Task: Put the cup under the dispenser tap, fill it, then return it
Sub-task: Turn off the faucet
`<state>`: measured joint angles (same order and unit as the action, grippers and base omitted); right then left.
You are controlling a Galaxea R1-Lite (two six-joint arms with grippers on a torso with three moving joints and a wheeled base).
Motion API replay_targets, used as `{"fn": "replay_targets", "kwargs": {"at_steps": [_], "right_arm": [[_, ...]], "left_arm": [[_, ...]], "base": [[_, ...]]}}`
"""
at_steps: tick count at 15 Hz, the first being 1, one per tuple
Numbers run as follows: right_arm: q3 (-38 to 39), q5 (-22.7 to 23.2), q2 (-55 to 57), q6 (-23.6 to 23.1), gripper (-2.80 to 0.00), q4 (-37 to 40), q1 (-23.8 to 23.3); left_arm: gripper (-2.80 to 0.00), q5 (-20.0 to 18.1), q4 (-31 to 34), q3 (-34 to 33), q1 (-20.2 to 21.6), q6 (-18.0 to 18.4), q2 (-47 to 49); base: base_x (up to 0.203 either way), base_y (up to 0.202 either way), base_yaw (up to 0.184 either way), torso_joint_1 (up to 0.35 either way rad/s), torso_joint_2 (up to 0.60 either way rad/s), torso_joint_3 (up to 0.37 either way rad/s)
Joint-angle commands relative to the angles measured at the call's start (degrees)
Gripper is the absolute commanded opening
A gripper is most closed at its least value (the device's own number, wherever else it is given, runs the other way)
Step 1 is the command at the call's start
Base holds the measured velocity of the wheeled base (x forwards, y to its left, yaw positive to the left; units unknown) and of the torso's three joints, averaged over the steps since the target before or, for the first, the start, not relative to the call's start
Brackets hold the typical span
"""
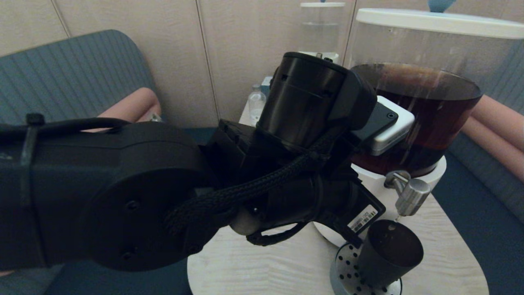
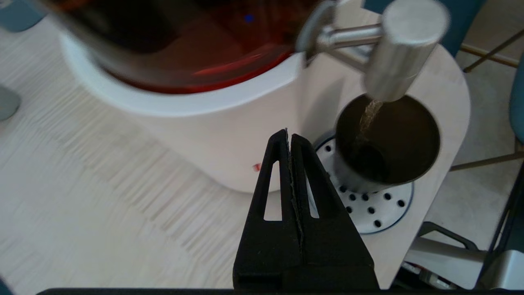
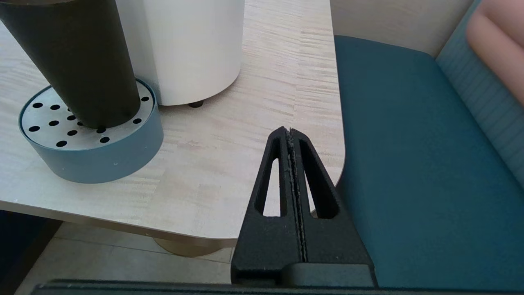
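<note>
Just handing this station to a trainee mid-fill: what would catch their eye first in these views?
The left arm's black bulk fills most of the head view. Past it, a thin stream runs from the dispenser tap into the cup, which stands on the perforated drip tray against the dispenser's white base. The left gripper, shut and empty, hangs beside the cup; the right gripper, also shut, sits off the table's edge.

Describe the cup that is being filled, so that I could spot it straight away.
Find the big dispenser of dark brown liquid on the pale wooden table. Below its steel tap sits a round perforated drip tray, and the cup stands on it. It is small, matte black, tapered and handleless, with a thin stream falling into it.
</note>
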<state>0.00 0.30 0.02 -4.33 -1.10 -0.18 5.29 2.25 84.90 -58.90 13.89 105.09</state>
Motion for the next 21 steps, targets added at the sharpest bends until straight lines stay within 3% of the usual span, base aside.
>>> {"fn": "replay_targets", "kwargs": {"at_steps": [1,9,21], "right_arm": [[0.5,0.0,0.1,-0.1,-2.8,-0.1,0.0],[0.5,0.0,0.1,-0.1,-2.8,0.0,0.0],[0.5,0.0,0.1,-0.1,-2.8,-0.1,0.0]], "left_arm": [[-2.8,0.1,-0.1,0.5,-0.8,0.0,1.0],[-2.8,0.2,-1.5,3.2,-2.5,-0.2,4.2],[-2.8,3.7,-2.2,6.4,-2.4,0.2,6.2]], "base": [[0.0,0.0,0.0,0.0,0.0,0.0],[0.0,0.0,0.0,0.0,0.0,0.0],[0.0,0.0,0.0,0.0,0.0,0.0]]}}
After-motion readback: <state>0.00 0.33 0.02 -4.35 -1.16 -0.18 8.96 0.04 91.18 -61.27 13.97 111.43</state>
